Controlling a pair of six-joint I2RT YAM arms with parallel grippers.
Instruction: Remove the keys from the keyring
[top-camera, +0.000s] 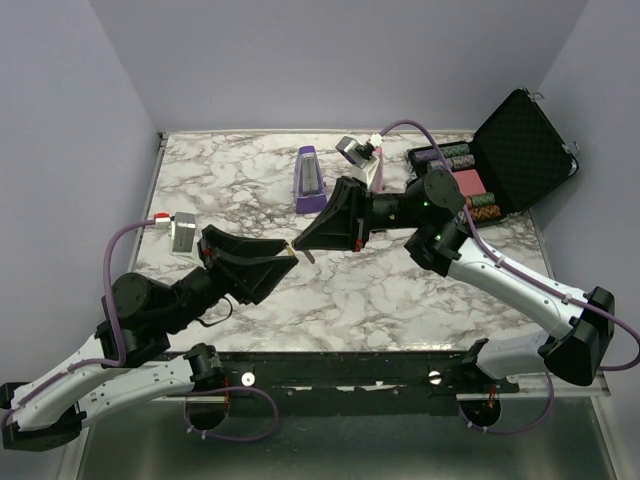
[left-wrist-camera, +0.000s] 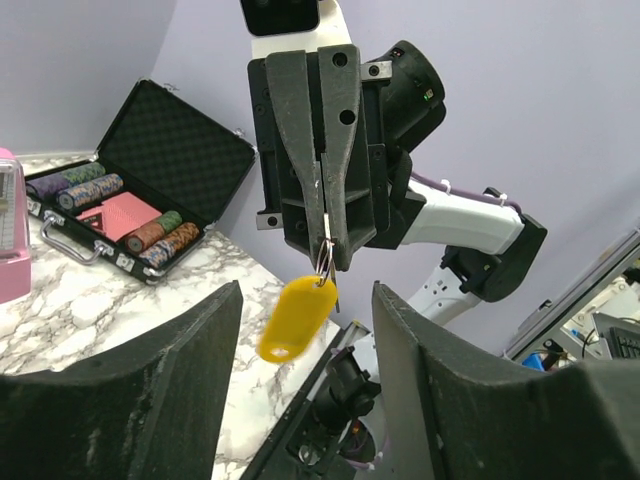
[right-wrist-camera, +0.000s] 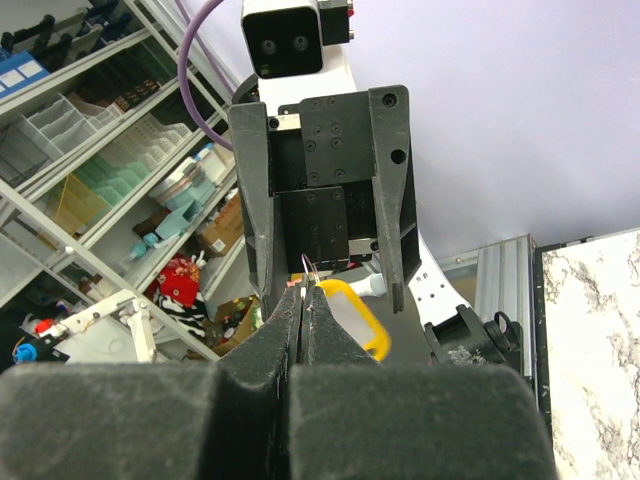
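Observation:
My right gripper (top-camera: 297, 245) is shut on a thin wire keyring (left-wrist-camera: 323, 262) and holds it above the marble table (top-camera: 400, 290). A bright yellow tag (left-wrist-camera: 295, 320) hangs from the ring, with a thin metal key (left-wrist-camera: 336, 298) beside it. The tag also shows in the right wrist view (right-wrist-camera: 352, 316), just past the shut fingertips (right-wrist-camera: 296, 303). My left gripper (top-camera: 280, 268) is wide open and faces the right one. In the left wrist view its fingers (left-wrist-camera: 160, 390) stand on either side of the tag without touching it.
A purple metronome (top-camera: 310, 180) and a pink-and-white one (top-camera: 364, 160) stand at the back of the table. An open black case of poker chips (top-camera: 500, 160) sits at the back right.

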